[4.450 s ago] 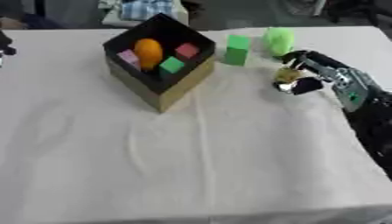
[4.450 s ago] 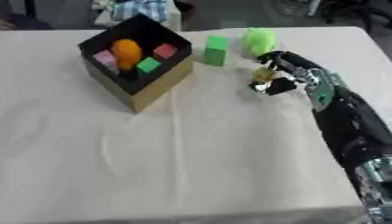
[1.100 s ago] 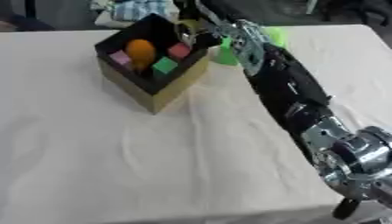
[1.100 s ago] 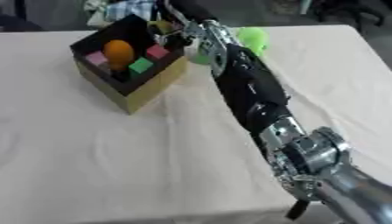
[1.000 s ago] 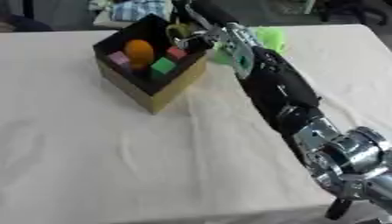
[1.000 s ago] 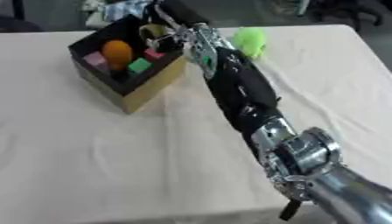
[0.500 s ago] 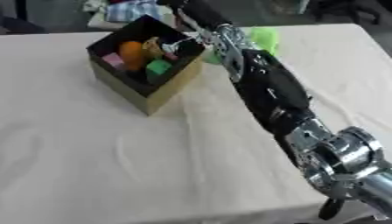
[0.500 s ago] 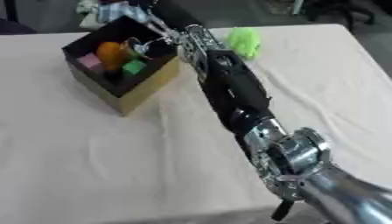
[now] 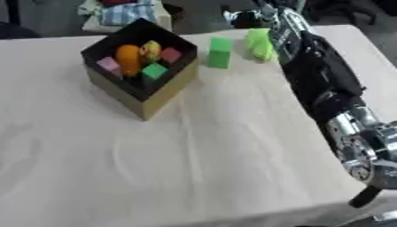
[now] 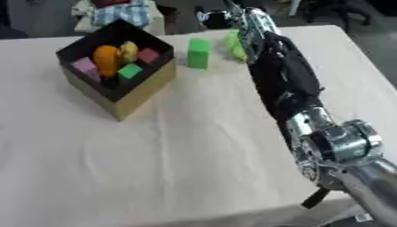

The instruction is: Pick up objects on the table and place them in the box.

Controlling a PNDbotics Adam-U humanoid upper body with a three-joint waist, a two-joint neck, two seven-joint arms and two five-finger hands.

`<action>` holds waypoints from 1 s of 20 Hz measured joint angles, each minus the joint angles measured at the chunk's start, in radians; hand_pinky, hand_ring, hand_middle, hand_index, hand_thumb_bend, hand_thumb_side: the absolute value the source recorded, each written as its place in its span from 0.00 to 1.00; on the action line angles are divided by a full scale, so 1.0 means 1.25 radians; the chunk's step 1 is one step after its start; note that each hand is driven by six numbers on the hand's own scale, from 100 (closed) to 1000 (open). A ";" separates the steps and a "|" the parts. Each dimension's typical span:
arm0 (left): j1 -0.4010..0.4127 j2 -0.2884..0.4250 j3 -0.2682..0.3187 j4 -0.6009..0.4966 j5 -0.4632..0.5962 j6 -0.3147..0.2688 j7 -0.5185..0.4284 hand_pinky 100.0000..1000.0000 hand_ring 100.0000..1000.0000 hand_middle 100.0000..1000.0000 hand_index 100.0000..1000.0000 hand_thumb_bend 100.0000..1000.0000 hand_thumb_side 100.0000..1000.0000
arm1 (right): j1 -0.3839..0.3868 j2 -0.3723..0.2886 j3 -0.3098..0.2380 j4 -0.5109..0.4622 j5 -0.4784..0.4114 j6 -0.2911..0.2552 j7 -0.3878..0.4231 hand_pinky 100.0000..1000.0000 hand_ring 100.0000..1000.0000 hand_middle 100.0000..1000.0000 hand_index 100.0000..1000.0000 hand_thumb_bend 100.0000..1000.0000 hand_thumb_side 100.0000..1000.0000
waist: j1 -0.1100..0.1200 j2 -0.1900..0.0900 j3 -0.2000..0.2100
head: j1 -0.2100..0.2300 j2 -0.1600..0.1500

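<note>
Our right arm (image 9: 314, 66) stretches from the lower right across the worktop (image 9: 194, 155) to the far edge. Right hand (image 9: 250, 17) sits past that edge, above the bright green lumpy piece (image 9: 260, 43); it's too dark and blurred there, so we can't tell whether the fingers are open, closed or gripping anything. Left hand isn't in either view.

Box (image 9: 141, 73) stands far left on the cream cloth, black inside, tan outer walls. In it we see an orange rounded piece (image 9: 128, 58), a yellowish rounded piece (image 9: 150, 49), a red block (image 9: 171, 55), a pink block (image 9: 108, 64) and a green block (image 9: 153, 70).

Left on the worktop: a green upright block (image 9: 221, 52) near the box's right, and the bright green lumpy piece just beside it, tucked against our forearm.
</note>
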 measured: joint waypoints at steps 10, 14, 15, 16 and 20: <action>0.004 0.000 0.000 0.000 -0.003 0.000 0.000 0.83 0.59 0.57 0.79 0.09 0.64 | 0.029 -0.021 -0.008 0.129 -0.048 0.071 -0.018 0.81 0.88 0.95 0.98 0.19 0.45 | 0.000 0.000 0.009 | -0.029 -0.012; 0.004 0.000 0.000 0.000 -0.003 0.000 0.000 0.83 0.59 0.57 0.79 0.09 0.64 | 0.039 -0.021 -0.007 0.162 -0.065 0.097 -0.043 0.81 0.88 0.95 0.98 0.20 0.45 | 0.000 0.001 0.019 | -0.048 -0.018; 0.004 0.000 0.000 0.000 -0.003 0.000 -0.001 0.83 0.59 0.57 0.79 0.09 0.64 | 0.041 -0.021 -0.004 0.169 -0.068 0.105 -0.051 0.81 0.89 0.95 0.98 0.21 0.45 | 0.000 0.001 0.021 | -0.053 -0.019; 0.004 0.000 0.000 0.000 -0.003 -0.001 -0.001 0.83 0.59 0.57 0.79 0.09 0.65 | 0.041 -0.022 -0.003 0.175 -0.070 0.112 -0.059 0.81 0.89 0.95 0.98 0.21 0.45 | 0.000 0.001 0.023 | -0.057 -0.020; 0.004 0.000 0.000 0.000 -0.003 -0.002 -0.002 0.83 0.59 0.57 0.79 0.09 0.65 | 0.041 -0.034 0.004 0.188 -0.063 0.140 -0.102 0.82 0.90 0.96 0.99 0.24 0.42 | 0.000 0.002 0.033 | -0.074 -0.029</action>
